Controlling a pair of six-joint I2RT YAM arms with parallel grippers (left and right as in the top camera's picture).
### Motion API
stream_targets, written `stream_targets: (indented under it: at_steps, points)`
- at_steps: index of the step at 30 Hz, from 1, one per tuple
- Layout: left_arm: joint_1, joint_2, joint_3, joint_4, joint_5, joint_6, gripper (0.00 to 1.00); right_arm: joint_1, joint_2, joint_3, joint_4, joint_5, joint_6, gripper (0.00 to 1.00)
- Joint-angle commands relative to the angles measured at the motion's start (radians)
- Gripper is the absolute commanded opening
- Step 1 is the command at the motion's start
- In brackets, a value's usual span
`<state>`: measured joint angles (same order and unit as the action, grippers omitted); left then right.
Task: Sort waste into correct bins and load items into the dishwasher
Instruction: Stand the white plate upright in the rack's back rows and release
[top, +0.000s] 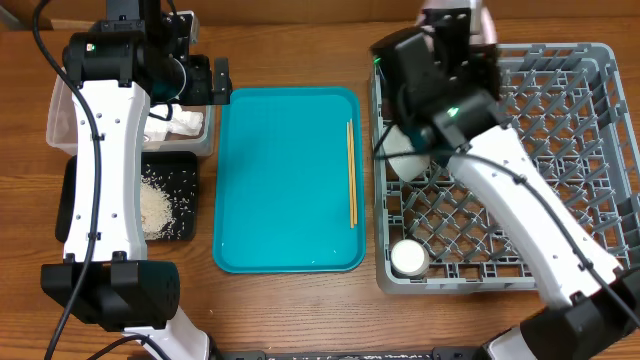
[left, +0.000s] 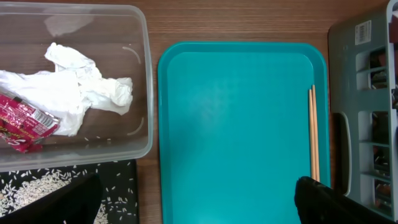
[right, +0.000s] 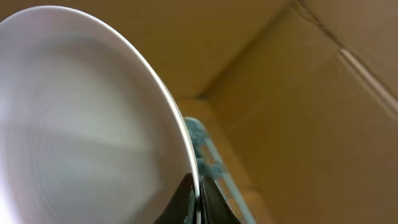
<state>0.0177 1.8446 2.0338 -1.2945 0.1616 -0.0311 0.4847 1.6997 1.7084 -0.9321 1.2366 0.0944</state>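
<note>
a: what does the right gripper (right: 199, 196) have?

b: it is pinched shut on the thin rim of a smooth, glossy white round bowl (right: 81, 124). its arm crosses the large square grey plastic peg rack (top: 560, 120) at 3 o'clock.

a: and the left gripper (left: 198, 183)?

b: spread wide and empty, over the flat teal plastic tray (top: 280, 150).

a: counts?

b: two thin wooden chopsticks (top: 352, 175) lie side by side along that tray's 3 o'clock edge. one crumpled white paper napkin (left: 87, 93) and one crinkled red-and-white snack wrapper (left: 25, 121) sit in the clear rectangular plastic tub (left: 140, 93) at 10 o'clock. loose white rice grains (top: 155, 205) lie in the shallow black tray (top: 190, 228) at 8. one small white cup (top: 409, 258) stands in the rack's 7 o'clock corner. the arm half hides one white rounded dish (top: 405, 160).
</note>
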Motion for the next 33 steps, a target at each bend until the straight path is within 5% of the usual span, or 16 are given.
stream_targets:
  at_steps: [1,21,29,31,33]
  points:
    - [0.003,0.006,0.016,0.000,0.008,-0.006,1.00,-0.080,0.027,-0.022,0.010,0.063,-0.077,0.04]
    - [0.003,0.006,0.016,0.000,0.008,-0.006,1.00,-0.150,0.135,-0.086,0.047,-0.177,-0.064,0.04]
    - [0.003,0.006,0.016,0.000,0.008,-0.006,1.00,-0.148,0.158,-0.086,-0.010,-0.287,0.041,0.14]
    - [0.003,0.006,0.016,0.000,0.008,-0.006,1.00,-0.148,0.158,-0.086,-0.009,-0.313,0.041,0.30]
    - [0.003,0.006,0.016,0.000,0.008,-0.006,1.00,-0.146,0.158,-0.085,-0.008,-0.344,0.042,0.61]
